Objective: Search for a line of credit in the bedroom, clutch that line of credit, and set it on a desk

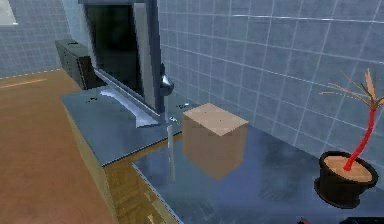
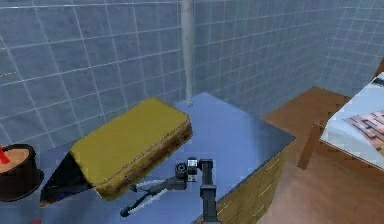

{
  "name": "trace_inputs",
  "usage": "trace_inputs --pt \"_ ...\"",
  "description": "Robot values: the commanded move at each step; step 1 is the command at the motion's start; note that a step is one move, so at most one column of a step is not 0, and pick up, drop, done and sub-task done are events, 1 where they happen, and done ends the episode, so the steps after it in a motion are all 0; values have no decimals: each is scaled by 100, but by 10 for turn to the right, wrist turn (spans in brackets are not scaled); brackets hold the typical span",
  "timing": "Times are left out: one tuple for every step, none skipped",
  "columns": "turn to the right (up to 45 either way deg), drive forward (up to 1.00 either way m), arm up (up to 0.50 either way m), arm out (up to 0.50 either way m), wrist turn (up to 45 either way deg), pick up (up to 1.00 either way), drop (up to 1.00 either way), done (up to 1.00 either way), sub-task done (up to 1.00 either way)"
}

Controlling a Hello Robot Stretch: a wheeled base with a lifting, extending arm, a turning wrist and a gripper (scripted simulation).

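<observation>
While the gripper [image 2: 137,205] showed low and centre against the desk [image 2: 240,135], by the box [image 2: 135,145], whether it held the card couldn't be told; setting down wanted bare top right of the box

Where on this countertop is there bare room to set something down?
Roomiest: the bare countertop right of the yellow-brown block in the arm side view, out to the tiled wall. In the forward view, a bare stretch lies between the cardboard box and the plant pot. Crowded: by the block's near edge, where the gripper sits.
</observation>
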Motion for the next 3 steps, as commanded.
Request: trace_inputs --pt "0 0 10 0 0 0 0 0 0" --pt "0 0 0 -8 0 0 0 0 0" --pt "0 0 0 0 0 0 0 100 0"
